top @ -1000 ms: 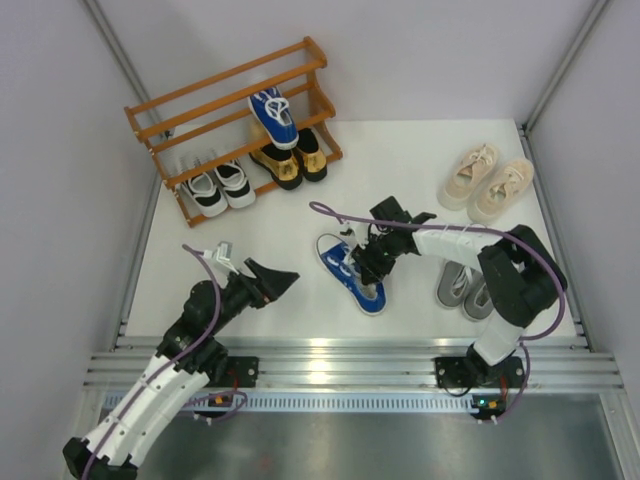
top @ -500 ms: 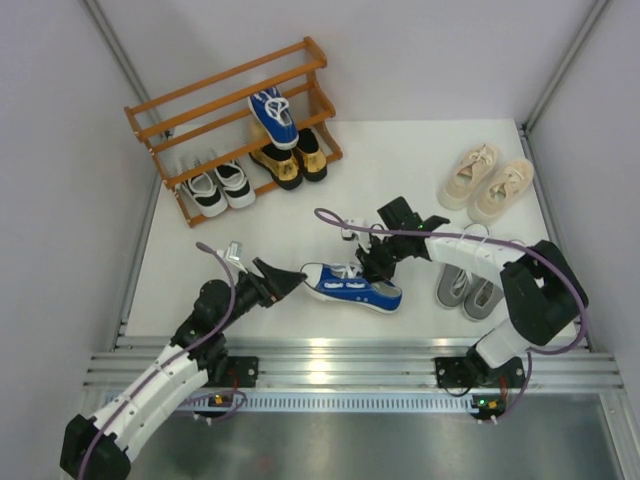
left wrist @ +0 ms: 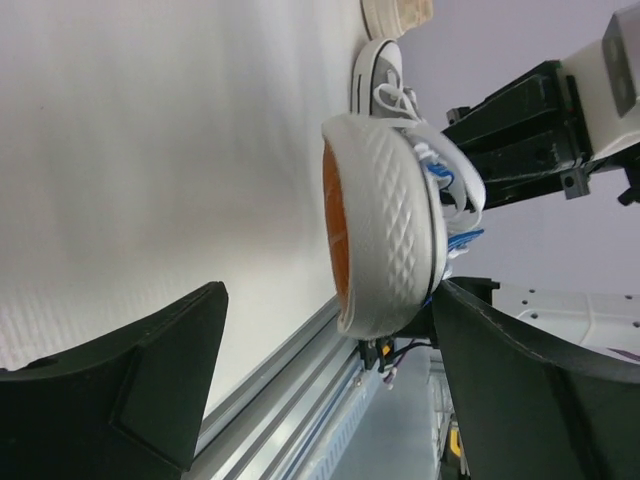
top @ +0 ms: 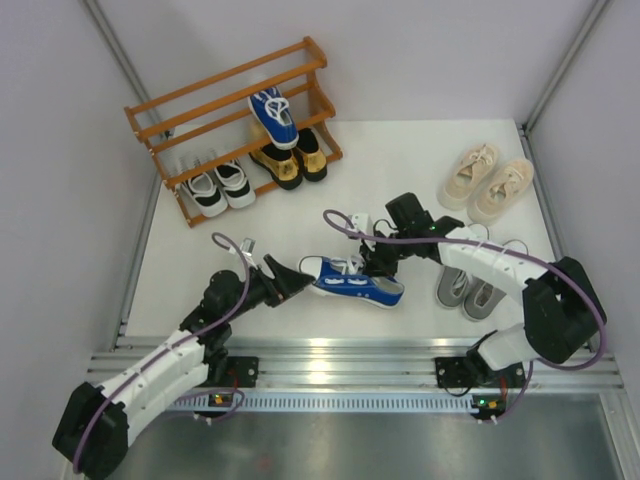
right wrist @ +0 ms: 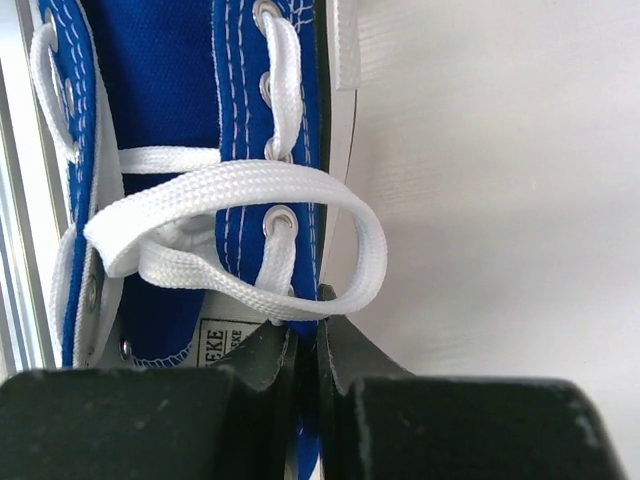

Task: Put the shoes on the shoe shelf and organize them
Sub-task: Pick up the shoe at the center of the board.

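Observation:
My right gripper (top: 377, 262) is shut on the side wall of a blue canvas sneaker (top: 352, 282) and holds it toe-left above the table. The pinched blue canvas shows in the right wrist view (right wrist: 318, 330). My left gripper (top: 287, 283) is open, its fingers (left wrist: 130, 380) on either side of the sneaker's white toe cap (left wrist: 385, 220), just short of it. The other blue sneaker (top: 273, 115) lies on the orange-brown shelf (top: 190, 100). Gold loafers (top: 288, 160) and black-and-white sneakers (top: 218, 185) sit at the shelf's bottom.
Beige lace-ups (top: 487, 180) lie at the back right of the table. Grey sneakers (top: 465, 287) lie under my right arm. A metal rail (top: 330, 355) runs along the near edge. Grey walls enclose the sides.
My right gripper swung the blue sneaker round to point toe-left and carried it a little left. My left gripper reached right until its fingers flank the toe.

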Motion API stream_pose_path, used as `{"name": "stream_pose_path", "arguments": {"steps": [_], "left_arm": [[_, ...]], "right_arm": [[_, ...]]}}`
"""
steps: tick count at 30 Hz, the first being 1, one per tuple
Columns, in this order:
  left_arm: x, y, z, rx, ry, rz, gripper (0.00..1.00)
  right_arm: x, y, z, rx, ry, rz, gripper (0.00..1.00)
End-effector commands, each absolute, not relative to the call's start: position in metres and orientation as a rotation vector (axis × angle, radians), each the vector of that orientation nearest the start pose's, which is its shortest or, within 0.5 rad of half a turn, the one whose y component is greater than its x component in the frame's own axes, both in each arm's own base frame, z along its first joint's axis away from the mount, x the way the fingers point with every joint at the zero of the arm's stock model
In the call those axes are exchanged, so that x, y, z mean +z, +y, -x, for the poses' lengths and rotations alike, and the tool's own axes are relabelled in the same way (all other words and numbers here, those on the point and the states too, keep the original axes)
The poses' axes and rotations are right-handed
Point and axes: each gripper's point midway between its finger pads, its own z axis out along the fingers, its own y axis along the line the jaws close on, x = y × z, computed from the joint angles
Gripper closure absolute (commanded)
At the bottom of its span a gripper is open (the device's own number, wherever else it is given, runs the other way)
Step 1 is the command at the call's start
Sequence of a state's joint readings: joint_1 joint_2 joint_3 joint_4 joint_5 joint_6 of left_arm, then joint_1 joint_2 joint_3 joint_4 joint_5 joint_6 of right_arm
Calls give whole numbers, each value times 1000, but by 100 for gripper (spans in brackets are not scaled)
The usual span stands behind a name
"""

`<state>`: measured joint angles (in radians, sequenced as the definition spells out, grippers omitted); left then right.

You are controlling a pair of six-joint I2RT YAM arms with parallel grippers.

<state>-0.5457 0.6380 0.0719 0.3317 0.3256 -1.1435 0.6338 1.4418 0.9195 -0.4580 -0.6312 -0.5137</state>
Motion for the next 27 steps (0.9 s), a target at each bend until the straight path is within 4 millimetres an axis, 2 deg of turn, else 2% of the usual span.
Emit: {"name": "stream_pose_path", "arguments": {"steps": [1, 6, 9, 10, 13, 14, 16, 17, 18, 20, 21, 24, 25, 27], "left_arm": [[165, -224, -191, -1506, 1891, 301, 12], [170, -230, -192, -1527, 1907, 288, 16], [169, -231, -192, -1534, 1918, 294, 23], [167, -232, -192, -1537, 1925, 298, 32], [167, -232, -191, -1548, 1928, 303, 43], [168, -232, -191, -1550, 1926, 300, 53], [168, -232, -190, -1554, 1922, 295, 64], [170, -232, -190, -1553, 1915, 293, 83], [170, -231, -191, -1549, 1908, 298, 90], [171, -229, -191, -1545, 1896, 310, 100], [171, -227, -192, -1541, 1883, 320, 100], [167, -224, -193, -1533, 1888, 366, 100], [165, -222, -194, -1525, 1889, 386, 100], [162, -220, -194, -1519, 1889, 403, 100]], "right_arm": [[129, 279, -208, 924, 1735, 1565, 100], [128, 281, -206, 922, 1688, 1602, 100], [133, 285, -204, 916, 1658, 1617, 100], [133, 285, -203, 918, 1662, 1616, 100], [135, 286, -206, 913, 1664, 1616, 99], [134, 286, -206, 911, 1665, 1617, 98], [135, 286, -207, 908, 1659, 1618, 97], [134, 286, -206, 910, 1661, 1621, 96], [134, 286, -205, 910, 1660, 1620, 94], [134, 285, -206, 903, 1663, 1618, 87], [135, 285, -207, 897, 1663, 1617, 84], [140, 281, -211, 857, 1655, 1629, 65], [144, 279, -213, 839, 1651, 1626, 54], [156, 273, -220, 808, 1627, 1610, 45]]}}
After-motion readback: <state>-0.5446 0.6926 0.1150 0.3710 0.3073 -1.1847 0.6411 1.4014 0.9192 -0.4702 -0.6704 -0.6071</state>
